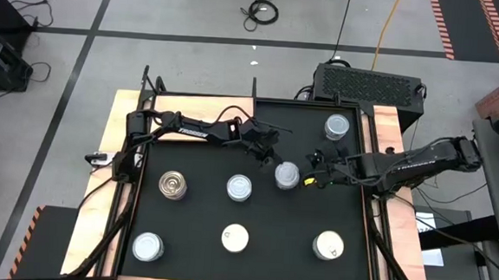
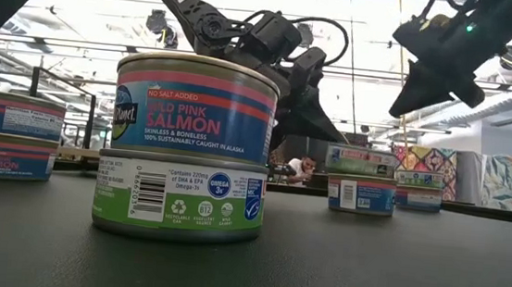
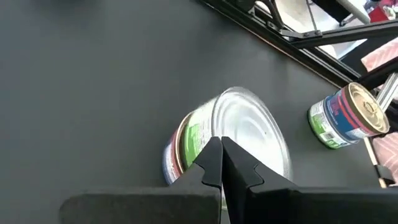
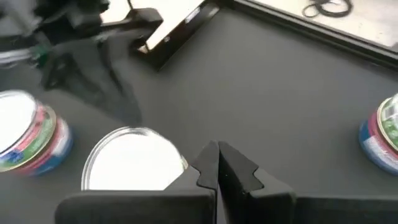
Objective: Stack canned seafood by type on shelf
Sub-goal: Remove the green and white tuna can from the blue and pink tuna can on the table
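High view: seven salmon-tin stacks (image 1: 239, 188) stand spread over the black mat (image 1: 193, 215), apparently stacked in pairs, none on any wooden shelf, while left gripper (image 1: 270, 156) and right gripper (image 1: 313, 173), both clenched empty, flank the mid-mat stack (image 1: 287, 175).

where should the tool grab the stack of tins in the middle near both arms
Take the top tin by its curved side wall, from straight above, fingers astride the round. The flat lid gives no hold, and the stack stands upright with clear mat around it. The left tool and right tool both hover beside it, shut.
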Robot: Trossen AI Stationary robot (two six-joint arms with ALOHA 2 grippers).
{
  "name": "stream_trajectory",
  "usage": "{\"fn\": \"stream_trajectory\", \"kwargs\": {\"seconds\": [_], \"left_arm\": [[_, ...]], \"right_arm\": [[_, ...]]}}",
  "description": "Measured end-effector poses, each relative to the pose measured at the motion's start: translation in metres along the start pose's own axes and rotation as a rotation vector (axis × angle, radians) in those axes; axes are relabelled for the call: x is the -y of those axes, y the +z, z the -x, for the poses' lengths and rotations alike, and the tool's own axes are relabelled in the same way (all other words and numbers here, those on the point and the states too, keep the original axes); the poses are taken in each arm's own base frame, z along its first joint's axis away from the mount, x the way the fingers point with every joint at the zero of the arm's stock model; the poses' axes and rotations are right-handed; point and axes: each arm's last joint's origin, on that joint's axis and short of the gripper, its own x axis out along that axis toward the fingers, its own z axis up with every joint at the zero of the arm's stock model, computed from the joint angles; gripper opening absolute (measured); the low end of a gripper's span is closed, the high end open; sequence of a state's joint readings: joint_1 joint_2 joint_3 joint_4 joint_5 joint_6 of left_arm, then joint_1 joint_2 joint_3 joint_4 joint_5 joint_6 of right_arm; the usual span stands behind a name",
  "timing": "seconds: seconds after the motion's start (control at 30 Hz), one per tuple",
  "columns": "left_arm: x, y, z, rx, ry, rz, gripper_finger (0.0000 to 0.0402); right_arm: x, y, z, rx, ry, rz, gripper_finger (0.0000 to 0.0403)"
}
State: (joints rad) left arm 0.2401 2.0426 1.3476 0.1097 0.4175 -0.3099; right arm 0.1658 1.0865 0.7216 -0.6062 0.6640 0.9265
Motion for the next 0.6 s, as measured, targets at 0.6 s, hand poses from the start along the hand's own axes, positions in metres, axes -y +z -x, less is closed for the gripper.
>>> {"fn": "stream_trajectory", "kwargs": {"seconds": [0.6], "left_arm": [[0.002, 0.000, 0.001, -0.026, -0.082, 0.028, 0.0000]], "right_arm": [[-0.019, -0.006, 0.003, -0.055, 0.174, 0.061, 0.0000]]}}
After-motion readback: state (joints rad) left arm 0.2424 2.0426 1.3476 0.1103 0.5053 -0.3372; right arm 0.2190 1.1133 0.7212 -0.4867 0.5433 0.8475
